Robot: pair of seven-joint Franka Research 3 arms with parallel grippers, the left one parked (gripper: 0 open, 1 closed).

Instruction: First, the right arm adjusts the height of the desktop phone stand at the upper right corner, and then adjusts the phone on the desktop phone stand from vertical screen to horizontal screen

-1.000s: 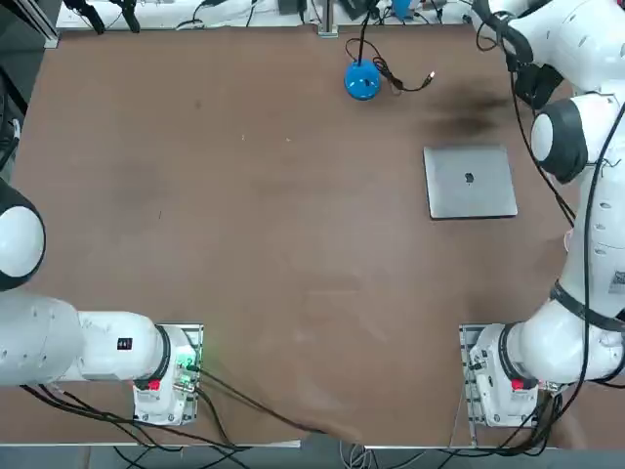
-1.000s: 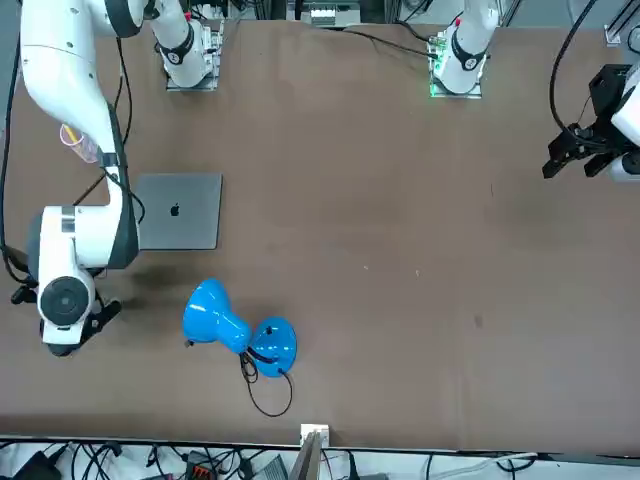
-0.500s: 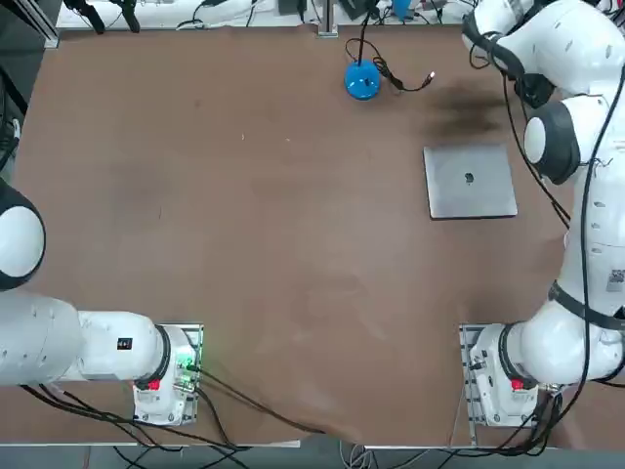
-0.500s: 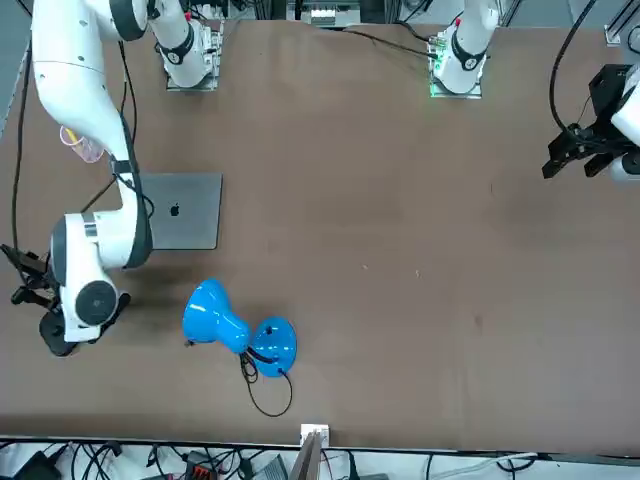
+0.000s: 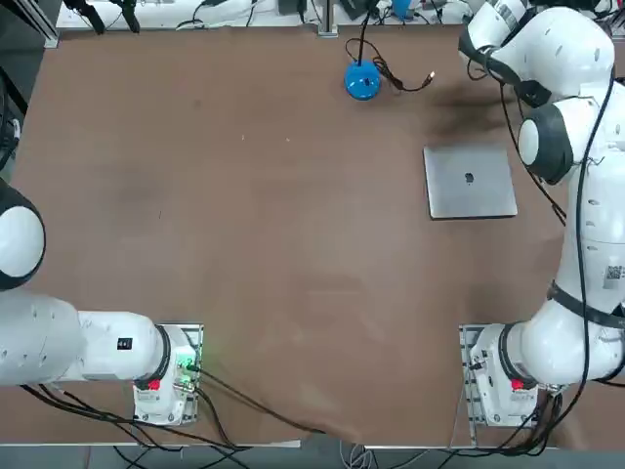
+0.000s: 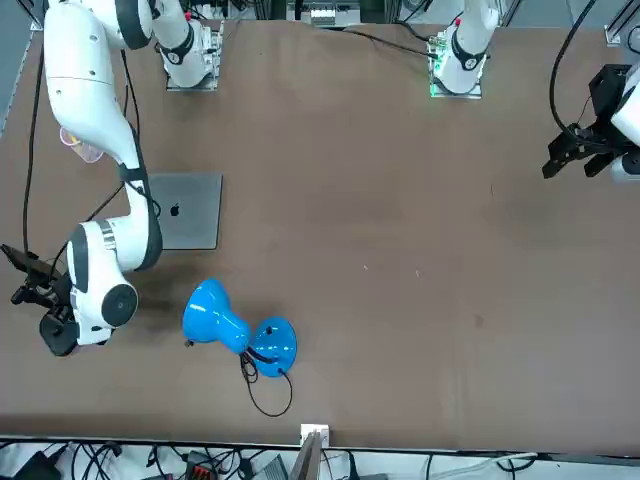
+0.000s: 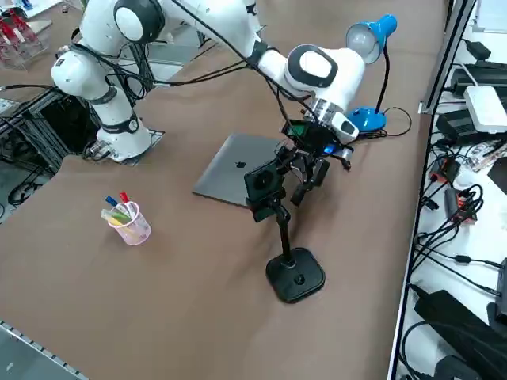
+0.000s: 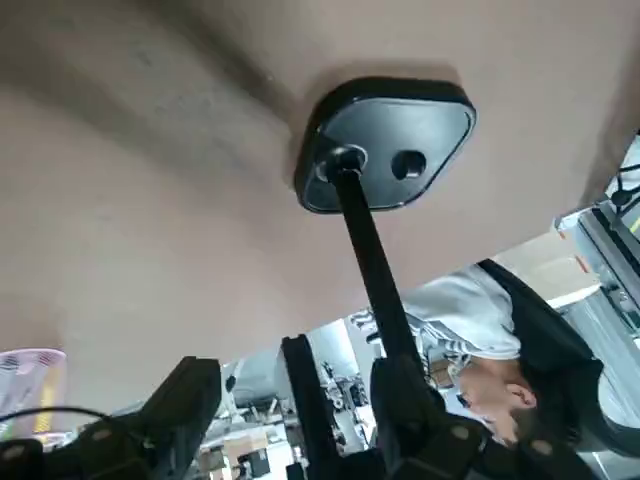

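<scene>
The desktop phone stand (image 7: 295, 275) stands near the table's edge, its thin pole (image 7: 281, 229) rising to the phone (image 7: 261, 183), a small black slab on top. My right arm (image 7: 321, 70) bends down over it, and the right gripper (image 7: 307, 179) hangs open just behind the phone, level with the pole's top. In the wrist view the rounded-square base (image 8: 386, 140) and pole (image 8: 365, 240) run toward my gripper (image 8: 300, 410), with the pole's upper end close by one of the fingers (image 8: 412, 415). In the top view the stand and gripper are out of view.
A silver laptop (image 7: 238, 170) lies shut just beyond the stand. A blue desk lamp (image 7: 369, 36) with a black cable stands further along. A pink cup of pens (image 7: 127, 220) sits on the near side. A person (image 8: 500, 340) shows beyond the table's edge.
The right arm's wrist has turned a little, keeping the gripper near the top of the stand. The laptop and lamp have not moved.
</scene>
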